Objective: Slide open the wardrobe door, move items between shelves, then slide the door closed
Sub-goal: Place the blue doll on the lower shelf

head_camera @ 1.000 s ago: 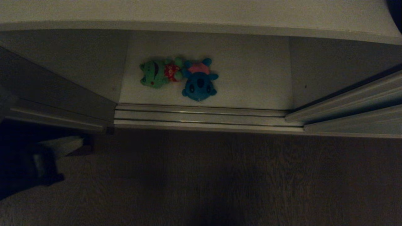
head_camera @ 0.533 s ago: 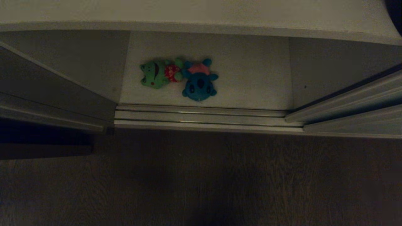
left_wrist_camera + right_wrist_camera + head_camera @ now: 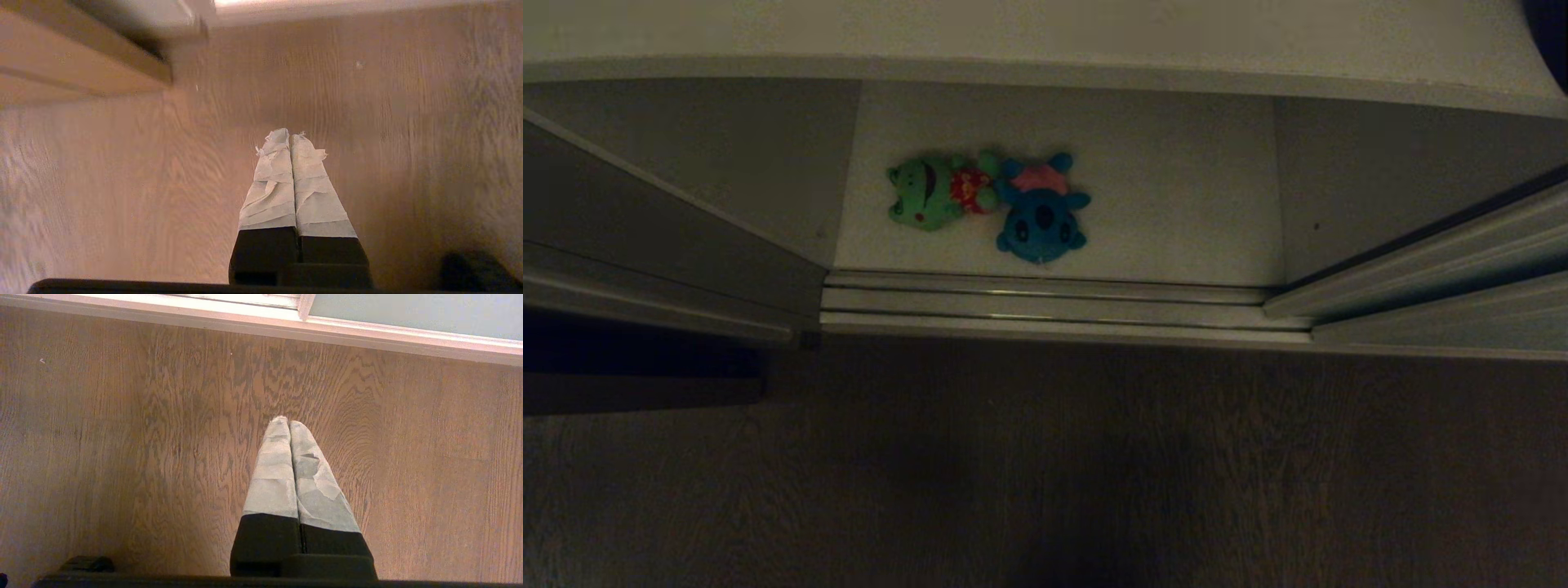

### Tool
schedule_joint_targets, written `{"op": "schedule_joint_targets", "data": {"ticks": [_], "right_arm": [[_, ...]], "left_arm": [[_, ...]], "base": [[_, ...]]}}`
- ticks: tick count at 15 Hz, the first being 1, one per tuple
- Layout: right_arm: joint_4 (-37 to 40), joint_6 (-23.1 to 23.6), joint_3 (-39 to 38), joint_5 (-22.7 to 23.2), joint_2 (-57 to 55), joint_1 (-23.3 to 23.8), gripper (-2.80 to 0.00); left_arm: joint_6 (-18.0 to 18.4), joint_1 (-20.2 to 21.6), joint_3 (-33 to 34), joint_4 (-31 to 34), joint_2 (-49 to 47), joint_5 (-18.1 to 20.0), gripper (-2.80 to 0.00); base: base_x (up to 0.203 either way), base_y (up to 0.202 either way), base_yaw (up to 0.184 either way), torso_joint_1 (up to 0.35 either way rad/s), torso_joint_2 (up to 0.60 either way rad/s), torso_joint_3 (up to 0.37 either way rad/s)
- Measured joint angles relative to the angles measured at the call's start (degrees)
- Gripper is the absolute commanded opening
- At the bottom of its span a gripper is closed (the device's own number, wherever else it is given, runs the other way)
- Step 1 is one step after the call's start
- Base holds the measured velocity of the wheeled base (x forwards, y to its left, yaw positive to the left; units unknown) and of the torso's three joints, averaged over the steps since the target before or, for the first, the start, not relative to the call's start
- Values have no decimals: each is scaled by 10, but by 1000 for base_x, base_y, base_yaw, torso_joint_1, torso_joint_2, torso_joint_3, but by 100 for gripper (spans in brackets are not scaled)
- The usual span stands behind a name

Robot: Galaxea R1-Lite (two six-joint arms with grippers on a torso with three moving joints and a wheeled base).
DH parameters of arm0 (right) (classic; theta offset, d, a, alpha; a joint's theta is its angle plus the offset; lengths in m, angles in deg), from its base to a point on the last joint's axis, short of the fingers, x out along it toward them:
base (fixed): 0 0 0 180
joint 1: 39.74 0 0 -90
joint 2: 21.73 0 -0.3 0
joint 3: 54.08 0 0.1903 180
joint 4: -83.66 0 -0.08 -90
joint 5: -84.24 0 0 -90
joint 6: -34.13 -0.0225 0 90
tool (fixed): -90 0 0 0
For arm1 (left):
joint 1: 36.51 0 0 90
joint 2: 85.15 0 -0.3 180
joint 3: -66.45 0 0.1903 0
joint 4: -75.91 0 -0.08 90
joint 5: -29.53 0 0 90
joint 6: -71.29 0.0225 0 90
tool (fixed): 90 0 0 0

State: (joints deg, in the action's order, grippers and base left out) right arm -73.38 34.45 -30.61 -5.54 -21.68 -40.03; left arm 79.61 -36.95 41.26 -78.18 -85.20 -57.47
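Observation:
Two plush toys lie side by side on the lower white shelf (image 3: 1176, 204): a green one with a red patch (image 3: 931, 192) and a blue one with a pink top (image 3: 1041, 214). The upper shelf (image 3: 1045, 37) overhangs them. The wardrobe stands open in the middle, with a pale sliding door panel on the left (image 3: 662, 245) and others on the right (image 3: 1421, 261). Neither gripper shows in the head view. My left gripper (image 3: 290, 134) is shut and empty, pointing down at the wood floor. My right gripper (image 3: 284, 419) hangs over the floor the same way, shut and empty.
A metal door track (image 3: 1045, 306) runs along the shelf's front edge. A dark brown wooden frame (image 3: 637, 392) juts out at the lower left, near the left gripper. Wood floor (image 3: 1094, 474) fills the foreground.
My left arm was at the lower left of the head view a second ago and has dropped out of it. The toys and doors have not moved.

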Motion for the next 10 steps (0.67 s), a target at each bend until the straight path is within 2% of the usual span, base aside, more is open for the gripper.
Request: {"op": "schedule_joint_targets", "data": {"ticks": [10], "right_arm": [[0,0,0,0,0,0,-280]], "left_arm": [[-31,0,13,-16,4,-4,-280]], "base": [[0,0,0,0,0,0]]}}
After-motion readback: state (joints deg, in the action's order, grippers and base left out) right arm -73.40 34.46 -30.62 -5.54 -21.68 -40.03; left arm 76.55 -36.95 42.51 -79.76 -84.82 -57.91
